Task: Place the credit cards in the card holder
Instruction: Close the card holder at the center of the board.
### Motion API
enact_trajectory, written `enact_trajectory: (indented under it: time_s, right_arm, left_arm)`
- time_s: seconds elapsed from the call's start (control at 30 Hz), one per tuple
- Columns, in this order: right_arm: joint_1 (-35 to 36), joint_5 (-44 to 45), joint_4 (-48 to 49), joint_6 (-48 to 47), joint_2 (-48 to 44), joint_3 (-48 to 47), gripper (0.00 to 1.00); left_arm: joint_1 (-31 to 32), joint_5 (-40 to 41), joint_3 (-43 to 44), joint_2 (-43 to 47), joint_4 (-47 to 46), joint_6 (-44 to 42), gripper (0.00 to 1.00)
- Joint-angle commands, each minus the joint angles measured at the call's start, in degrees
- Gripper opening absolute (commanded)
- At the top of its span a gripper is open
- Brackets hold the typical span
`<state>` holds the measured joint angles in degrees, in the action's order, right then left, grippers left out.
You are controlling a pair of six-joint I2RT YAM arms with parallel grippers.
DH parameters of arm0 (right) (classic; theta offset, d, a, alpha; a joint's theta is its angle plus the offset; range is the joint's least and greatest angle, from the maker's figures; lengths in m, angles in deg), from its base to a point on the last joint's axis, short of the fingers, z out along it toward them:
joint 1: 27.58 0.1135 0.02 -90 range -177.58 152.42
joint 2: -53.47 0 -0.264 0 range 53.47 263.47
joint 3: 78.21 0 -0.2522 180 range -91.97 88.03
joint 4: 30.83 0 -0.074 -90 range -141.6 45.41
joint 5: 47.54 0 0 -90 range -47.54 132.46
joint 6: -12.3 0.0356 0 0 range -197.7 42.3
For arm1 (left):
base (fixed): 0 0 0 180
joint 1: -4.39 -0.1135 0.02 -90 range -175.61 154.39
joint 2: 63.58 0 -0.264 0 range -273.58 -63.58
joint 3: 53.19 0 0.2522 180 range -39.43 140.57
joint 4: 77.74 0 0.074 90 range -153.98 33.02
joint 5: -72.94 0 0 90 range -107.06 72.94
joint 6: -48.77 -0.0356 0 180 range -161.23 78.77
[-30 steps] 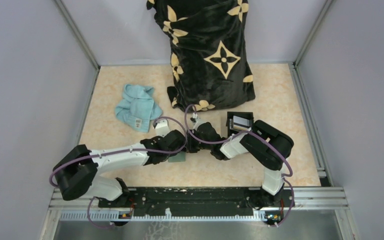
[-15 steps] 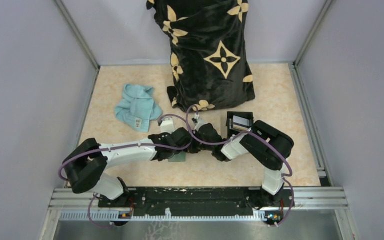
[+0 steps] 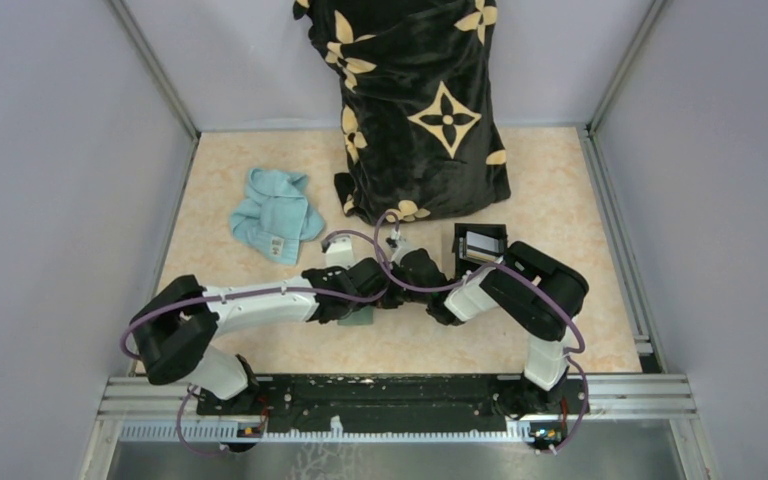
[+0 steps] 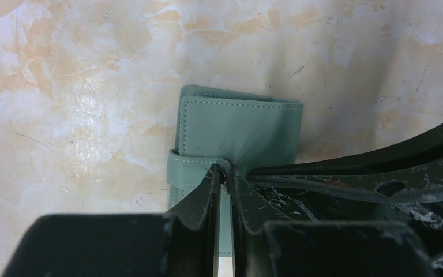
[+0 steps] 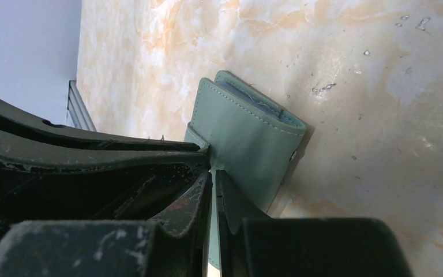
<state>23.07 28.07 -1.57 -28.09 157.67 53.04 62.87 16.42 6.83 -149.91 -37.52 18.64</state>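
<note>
The card holder is a sage-green folding wallet lying folded on the marbled table, partly under both wrists in the top view. My left gripper is shut on its strap near the snap. My right gripper comes from the other side and is shut on the edge of its cover. The two grippers meet tip to tip over it. A pale flat stack, which looks like the credit cards, sits inside a black square box behind the right arm.
The black box stands just beyond the right forearm. A light blue cloth lies at the back left. A large black bag with tan flower marks stands against the back wall. Grey walls close in both sides.
The left gripper has shifted and turned only slightly at the card holder. Both grippers have closed a little more on it. The right arm has hardly moved.
</note>
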Motion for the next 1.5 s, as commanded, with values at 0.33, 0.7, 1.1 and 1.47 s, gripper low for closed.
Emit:
enact_trajectory:
  time_s: [0.33, 0.7, 1.1, 1.47]
  right_arm:
    - [-0.2, 0.1, -1.1, -0.5, -0.5, 1.1, 0.07]
    - [-0.1, -0.4, -0.6, -0.4, -0.4, 1.2, 0.07]
    - [-0.1, -0.6, -0.3, -0.5, -0.3, 1.6, 0.07]
    - [-0.1, -0.8, -0.8, -0.8, -0.3, 1.2, 0.07]
  left_arm:
    - [2.5, -2.9, -0.5, 3.2, 4.6, 1.3, 0.12]
    - [2.7, -0.3, 1.2, 1.3, 6.8, 3.7, 0.14]
    - [2.8, 3.0, 4.6, -1.3, 9.2, 5.4, 0.14]
    - [2.9, 1.7, 5.6, -3.2, 8.5, 4.6, 0.13]
